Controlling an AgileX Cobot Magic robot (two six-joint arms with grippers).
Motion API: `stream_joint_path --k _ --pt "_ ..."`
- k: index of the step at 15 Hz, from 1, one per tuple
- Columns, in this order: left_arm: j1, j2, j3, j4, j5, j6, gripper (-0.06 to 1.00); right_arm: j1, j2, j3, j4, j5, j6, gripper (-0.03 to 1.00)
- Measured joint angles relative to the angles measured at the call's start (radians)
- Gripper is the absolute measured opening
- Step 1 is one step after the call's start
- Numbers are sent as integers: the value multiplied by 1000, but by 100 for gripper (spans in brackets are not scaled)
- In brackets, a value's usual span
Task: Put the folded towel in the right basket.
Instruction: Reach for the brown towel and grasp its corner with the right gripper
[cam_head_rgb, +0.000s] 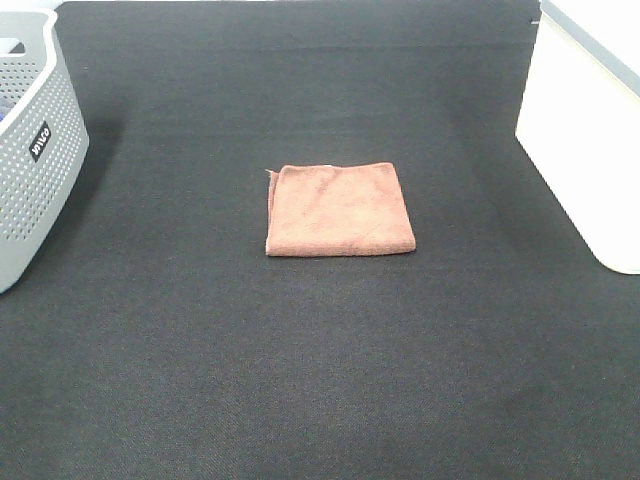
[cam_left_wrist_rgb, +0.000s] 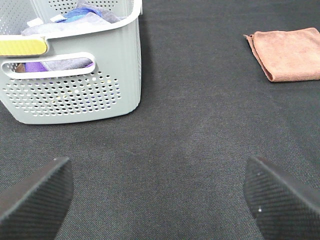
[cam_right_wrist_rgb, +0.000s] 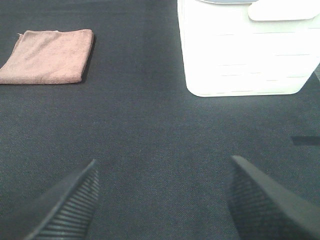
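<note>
A folded brown towel (cam_head_rgb: 340, 210) lies flat on the black mat at the middle of the table. It also shows in the left wrist view (cam_left_wrist_rgb: 289, 54) and in the right wrist view (cam_right_wrist_rgb: 47, 56). The white right basket (cam_head_rgb: 588, 130) stands at the right edge; it shows in the right wrist view (cam_right_wrist_rgb: 245, 50) too. Neither arm shows in the high view. My left gripper (cam_left_wrist_rgb: 160, 205) is open and empty, well short of the towel. My right gripper (cam_right_wrist_rgb: 162, 202) is open and empty, between towel and white basket, apart from both.
A grey perforated basket (cam_head_rgb: 30, 150) stands at the left edge; the left wrist view (cam_left_wrist_rgb: 75, 85) shows cloths inside it. The black mat (cam_head_rgb: 320, 380) covers the whole table.
</note>
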Motion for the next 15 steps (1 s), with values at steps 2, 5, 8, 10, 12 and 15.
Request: stream_joint_path --k 2,5,8,10,12,15 --pt "0 0 0 0 0 0 87 0 0 0 0 0 0 67" --pt "0 0 0 0 0 0 87 0 46 -10 -1 -19 1 67" --pt "0 0 0 0 0 0 87 0 264 -50 -5 -227 1 67" --pt "0 0 0 0 0 0 87 0 368 -71 -6 -289 1 67" --pt "0 0 0 0 0 0 87 0 570 -137 0 -385 1 67" --pt "0 0 0 0 0 0 87 0 943 -322 44 -428 -23 67"
